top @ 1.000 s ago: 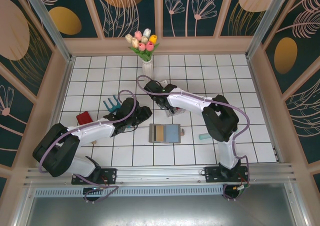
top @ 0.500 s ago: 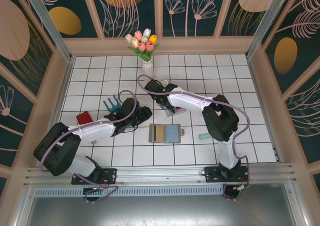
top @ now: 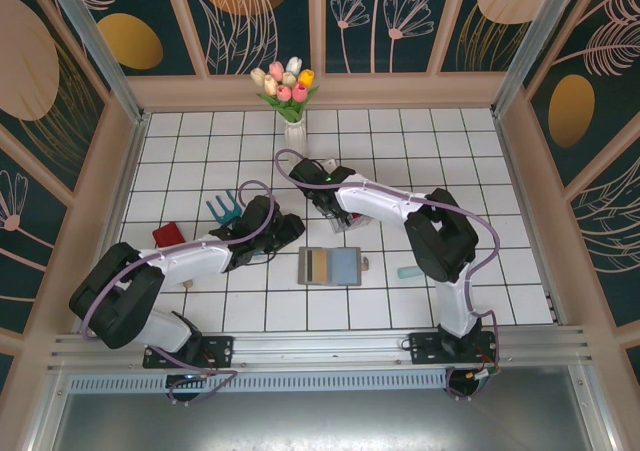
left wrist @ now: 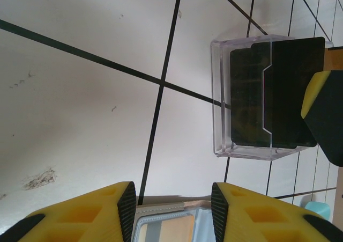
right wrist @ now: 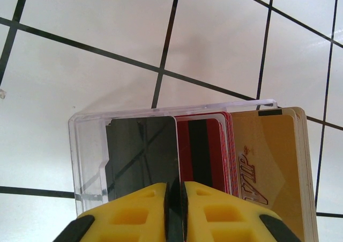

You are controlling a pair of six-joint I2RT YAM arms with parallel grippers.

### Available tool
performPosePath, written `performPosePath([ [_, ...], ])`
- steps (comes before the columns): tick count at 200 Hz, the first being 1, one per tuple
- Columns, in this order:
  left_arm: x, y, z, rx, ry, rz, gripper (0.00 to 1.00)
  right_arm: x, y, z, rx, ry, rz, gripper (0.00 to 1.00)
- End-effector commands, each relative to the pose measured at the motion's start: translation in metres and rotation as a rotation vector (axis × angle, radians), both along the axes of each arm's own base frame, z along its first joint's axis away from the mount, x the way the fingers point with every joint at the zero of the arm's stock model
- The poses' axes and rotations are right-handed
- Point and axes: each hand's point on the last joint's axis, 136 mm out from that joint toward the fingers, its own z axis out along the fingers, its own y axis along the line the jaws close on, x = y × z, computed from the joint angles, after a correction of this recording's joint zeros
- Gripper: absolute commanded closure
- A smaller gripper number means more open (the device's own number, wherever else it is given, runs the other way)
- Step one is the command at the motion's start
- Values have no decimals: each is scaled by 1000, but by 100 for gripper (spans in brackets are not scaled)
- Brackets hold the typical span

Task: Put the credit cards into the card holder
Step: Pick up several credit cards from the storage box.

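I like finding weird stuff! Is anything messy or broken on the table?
Nothing looks broken or spilled. There's just a dirty scuff mark on the white surface near the left claw, and the card holder lies open.

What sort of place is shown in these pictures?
Probably a staged robot test booth rather than a real room: two robot arms are bolted to an aluminium rail, the table is white tile, and printed flower panels wall it in.
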Motion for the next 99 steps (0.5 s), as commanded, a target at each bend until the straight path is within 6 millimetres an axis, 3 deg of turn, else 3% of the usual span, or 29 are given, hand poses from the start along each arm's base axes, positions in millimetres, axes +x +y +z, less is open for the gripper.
performPosePath([
  [1,6,-3,7,-17,-14,7,56,-2,-14,11,-35,-9,-8,85],
  [57,5,-2,6,-18,-13,6,56,-6,-12,28,5,-16,13,89],
  [99,4,-2,6,-18,-14,7,56,-10,-8,30,39,1,33,91],
])
